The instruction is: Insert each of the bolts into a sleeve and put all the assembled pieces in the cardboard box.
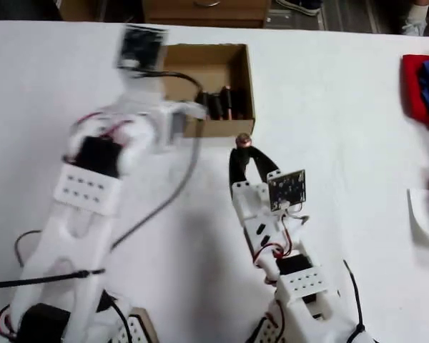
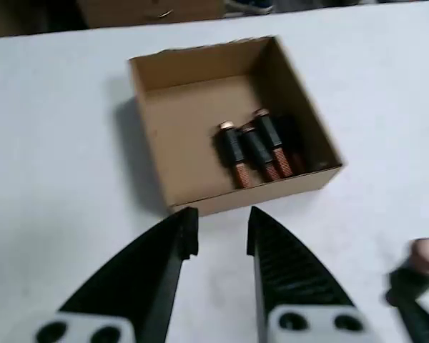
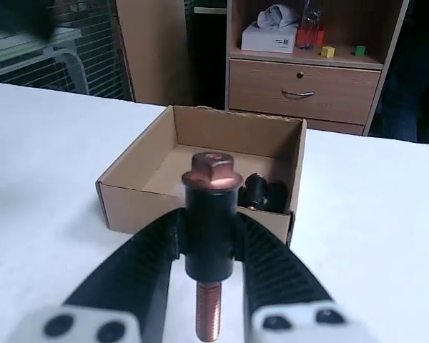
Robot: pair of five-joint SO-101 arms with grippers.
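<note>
Seemingly three assemblies (image 2: 254,146) lie boxed; right fingers (image 3: 272,264) clamp a sleeved bolt (image 3: 209,229), left fingers (image 2: 157,271) gape.

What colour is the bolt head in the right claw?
The bolt has a copper head; best in right wrist view.

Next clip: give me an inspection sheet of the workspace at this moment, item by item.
Surface: white table.
Job's things: cardboard box holds at least three assembled pieces; another assembled piece is held upright in front of it.
Clutter: red and blue cloth and a white object at the table edge.
Grippers: left gripper open, empty, near the box; right gripper shut on that piece.
Cables: black cable trails across the table.
Surroundings: wooden drawer unit behind.
</note>
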